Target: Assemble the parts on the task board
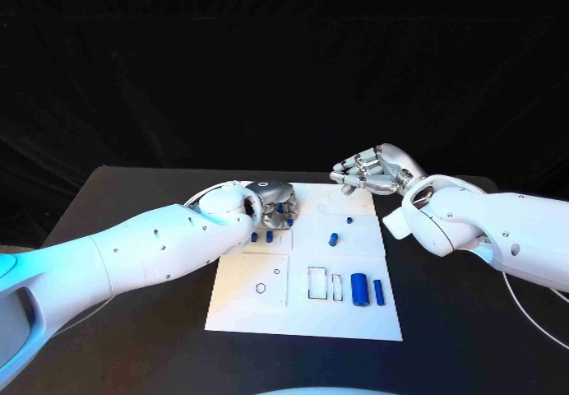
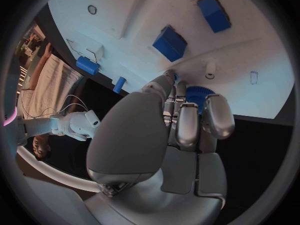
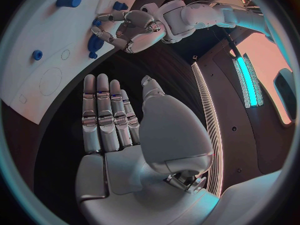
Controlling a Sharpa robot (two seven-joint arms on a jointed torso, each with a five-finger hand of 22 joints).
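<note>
The task board [image 1: 303, 317], a flat matte white plate, lies in the middle of the black desk [image 1: 142, 185], its long axis running from the near edge toward the far one. Nearest on it, two smooth blue cylinders [image 1: 358, 289] lie side by side beside rectangular outlines, their long axes pointing away from the robot. Farther on, a short rounded blue peg [image 1: 333, 239] lies near the board's centre line. At the board's far left portion, the left hand [image 1: 275, 207], of silver metal, sits low over the plate with its fingers [image 2: 187, 122] curled around a ribbed blue round part [image 2: 199, 95]; two blue blocks [image 2: 170, 43] rest just on its near side. At the far right corner the right hand [image 1: 377, 173] hovers, fingers [image 3: 103, 112] half curled and holding nothing.
</note>
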